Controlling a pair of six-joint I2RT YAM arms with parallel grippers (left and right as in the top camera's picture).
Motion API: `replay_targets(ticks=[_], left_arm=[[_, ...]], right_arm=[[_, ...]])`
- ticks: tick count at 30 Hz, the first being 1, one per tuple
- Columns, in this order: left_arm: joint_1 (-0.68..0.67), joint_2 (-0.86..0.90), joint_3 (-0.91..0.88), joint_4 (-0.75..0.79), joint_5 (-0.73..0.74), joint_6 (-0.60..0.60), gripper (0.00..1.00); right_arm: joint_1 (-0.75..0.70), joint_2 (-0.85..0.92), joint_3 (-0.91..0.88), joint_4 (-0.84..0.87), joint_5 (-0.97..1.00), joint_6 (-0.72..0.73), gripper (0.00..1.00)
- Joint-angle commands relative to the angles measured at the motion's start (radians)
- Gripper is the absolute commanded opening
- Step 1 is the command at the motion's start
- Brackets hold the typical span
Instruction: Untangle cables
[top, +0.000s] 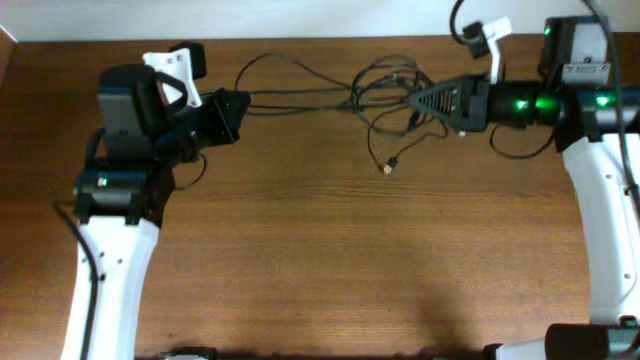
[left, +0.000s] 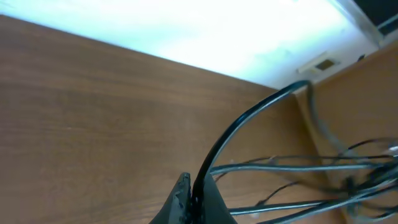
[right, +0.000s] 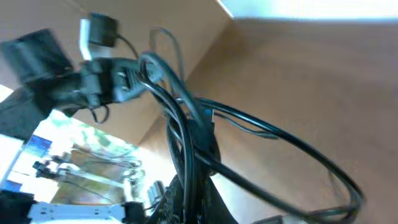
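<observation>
Wooden worktop (top: 330, 260), near its far edge: left fingers (top: 232, 112) and right fingers (top: 430, 100) each clench the thin black cables (top: 300, 97) strung between them, likely light, limp and slippery, best pinched beside the knot, not the loose plug (top: 388, 168).

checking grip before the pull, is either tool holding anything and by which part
Both are shut on the cables: the left tool pinches strands left of the tangle, the right tool grips loops at its right side.
</observation>
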Motion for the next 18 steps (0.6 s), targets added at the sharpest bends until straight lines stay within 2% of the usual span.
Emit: replay_targets(ticks=[1,3,8,11,14,16,17,18], left_arm=[[0.109,0.087,0.004,-0.009,-0.486,0.08,0.0],[0.142,0.101,0.004,0.004,-0.632,0.081,0.0],[0.187,0.105,0.004,0.018,-0.725,0.077,0.0],[0.217,0.105,0.004,0.016,-0.787,-0.026,0.0],[0.222,0.105,0.004,0.016,-0.695,-0.04,0.0],[0.221,0.105,0.004,0.027,-0.541,-0.003,0.0],[0.221,0.105,0.004,0.047,-0.392,0.071,0.0],[0.221,0.105,0.004,0.084,-0.138,0.185,0.0]], right_arm=[[-0.116,-0.018,0.163,0.009,0.154,-0.026,0.04],[-0.166,-0.018,0.232,0.012,0.194,-0.01,0.04],[-0.284,-0.018,0.258,0.015,0.198,0.014,0.04],[-0.371,-0.016,0.258,-0.006,0.209,0.082,0.04],[-0.403,-0.016,0.258,-0.051,0.269,0.084,0.04],[-0.399,-0.016,0.258,-0.098,0.378,0.084,0.05],[-0.393,-0.016,0.258,-0.119,0.406,0.084,0.2],[-0.378,-0.016,0.258,-0.146,0.41,0.084,0.32]])
